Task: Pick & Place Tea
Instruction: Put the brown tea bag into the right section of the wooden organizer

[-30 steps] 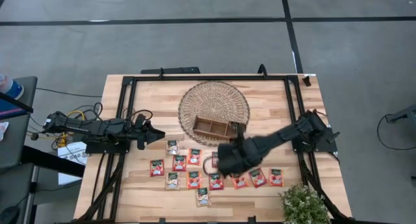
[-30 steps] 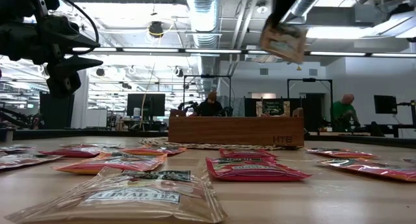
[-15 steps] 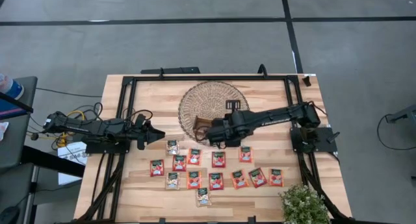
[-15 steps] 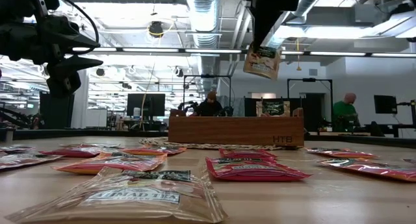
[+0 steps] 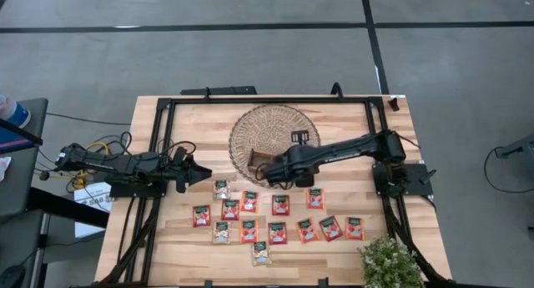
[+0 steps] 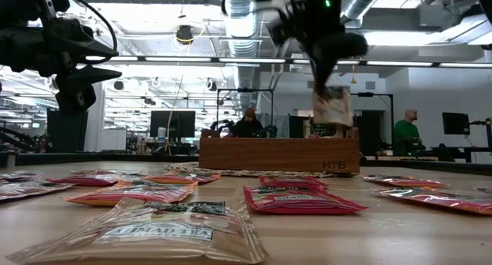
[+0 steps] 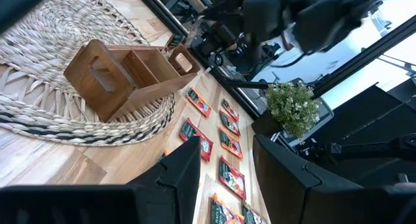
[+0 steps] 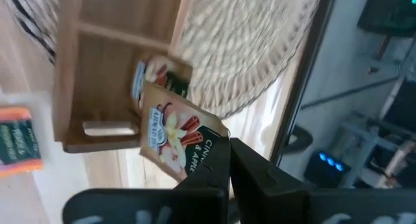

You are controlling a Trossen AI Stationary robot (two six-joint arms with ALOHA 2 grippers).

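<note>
Right gripper (image 8: 229,160) pinches a sachet (image 8: 174,138) by its edge so it hangs over the tray (image 8: 97,74) slot; left gripper (image 7: 224,169) waits part-open, empty

Beige sachet (image 8: 179,136) hanging upright, red ones (image 5: 281,204) flat (scattered)

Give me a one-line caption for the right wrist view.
Right gripper shut on a tea sachet, holding it above the wooden tray on the woven mat.
</note>
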